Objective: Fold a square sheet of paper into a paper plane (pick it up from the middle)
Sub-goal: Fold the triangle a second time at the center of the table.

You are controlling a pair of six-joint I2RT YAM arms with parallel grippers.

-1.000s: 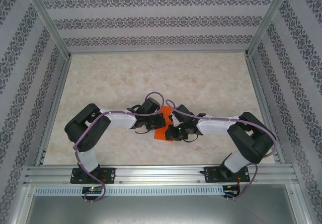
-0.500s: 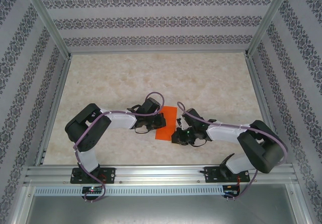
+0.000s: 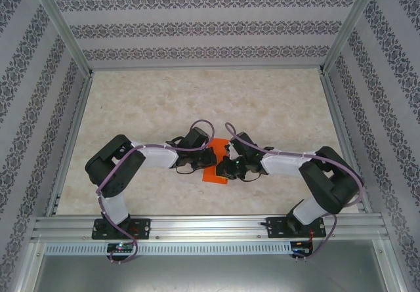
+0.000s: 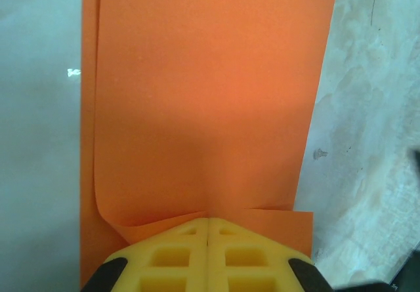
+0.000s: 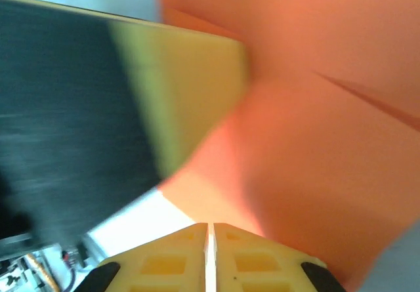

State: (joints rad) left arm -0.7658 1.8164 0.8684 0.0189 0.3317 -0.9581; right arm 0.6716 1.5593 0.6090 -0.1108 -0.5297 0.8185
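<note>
A thin bright orange sheet of paper (image 3: 211, 175), folded over on itself, lies flat on the pale marbled table (image 3: 197, 102) at its middle, nearer the arms' bases than the far wall. Both arms bend their elbows outward and reach inward, low, meeting over it. The left gripper (image 4: 208, 221) has its yellow fingers clenched together, tips touching the upper layer's near edge; whether it pinches that layer cannot be told. The right gripper (image 5: 210, 226) is slightly open, tips just beside the paper.
</note>
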